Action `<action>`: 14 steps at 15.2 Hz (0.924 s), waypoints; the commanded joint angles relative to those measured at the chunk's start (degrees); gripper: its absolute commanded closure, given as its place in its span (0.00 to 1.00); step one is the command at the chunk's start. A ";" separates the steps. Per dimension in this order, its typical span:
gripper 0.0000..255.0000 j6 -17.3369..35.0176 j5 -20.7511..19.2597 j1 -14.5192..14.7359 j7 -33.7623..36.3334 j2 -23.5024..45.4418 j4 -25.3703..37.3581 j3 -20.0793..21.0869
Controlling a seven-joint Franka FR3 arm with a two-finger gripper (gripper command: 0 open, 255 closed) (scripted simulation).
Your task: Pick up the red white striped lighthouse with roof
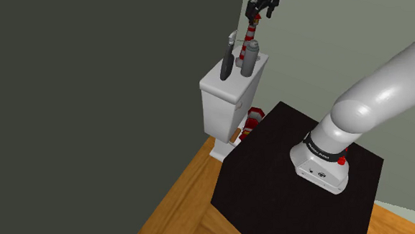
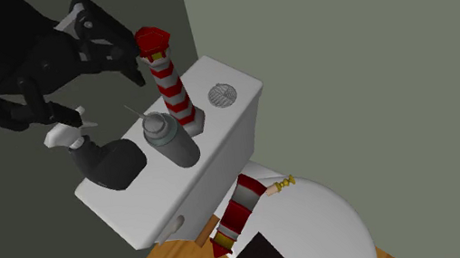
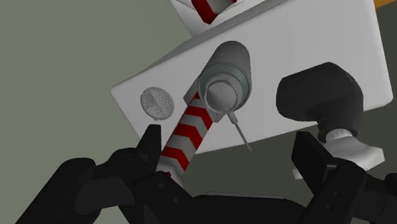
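Red-and-white striped and capped with a red roof, the lighthouse [image 2: 172,85] stands upright on the lid [image 2: 244,74] of a white toilet tank, at the end of the lid closest to the grey-green wall [image 1: 339,35]. The robot's black hand [image 1: 261,13] hangs directly above it with its fingers spread. In the wrist view the upper part of the tower runs just beside one finger [image 3: 151,143], while the other finger stands well apart from it, so nothing is pinched. Whether the near finger touches the tower cannot be told.

Three other things share the lid. A grey spray can [image 2: 168,136] stands upright just beside the lighthouse. A dark spray bottle [image 2: 114,162] with a white trigger stands on the can's other side, toward the second exterior view's left. A round mesh disc [image 2: 222,93] lies flat near the lighthouse, toward that view's right.

Below the tank, a second red-and-white striped piece [image 2: 237,209] lies tilted between the tank front and the white toilet seat cover [image 2: 322,221].

Seen from the shoulder view, the white arm [image 1: 384,83] rises from the black stand [image 1: 273,160] at lower right and reaches up and right out of the picture. The wooden floor [image 1: 181,200] shows beside the stand.
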 commanded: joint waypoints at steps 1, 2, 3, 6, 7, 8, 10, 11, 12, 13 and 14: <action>0.00 1.73 -1.16 -0.84 1.44 3.00 2.36 -0.47; 0.00 2.42 -1.65 -1.23 2.07 4.69 3.88 -0.74; 0.00 3.05 -2.11 -1.61 2.68 6.36 5.46 -1.02; 0.00 4.62 -3.34 -2.69 4.43 11.34 10.48 -1.93; 0.00 5.03 -3.68 -3.03 4.98 12.99 12.26 -2.25; 0.00 5.39 -3.99 -3.37 5.50 14.64 14.10 -2.58; 0.00 5.77 -4.32 -3.78 6.10 16.68 16.44 -3.01; 0.00 6.46 -4.46 -3.81 6.36 16.84 15.88 -3.04; 0.00 7.15 -4.60 -3.83 6.63 17.01 15.33 -3.07; 0.00 7.83 -4.74 -3.85 6.89 17.19 14.79 -3.10; 0.00 8.51 -4.89 -3.88 7.15 17.39 14.27 -3.13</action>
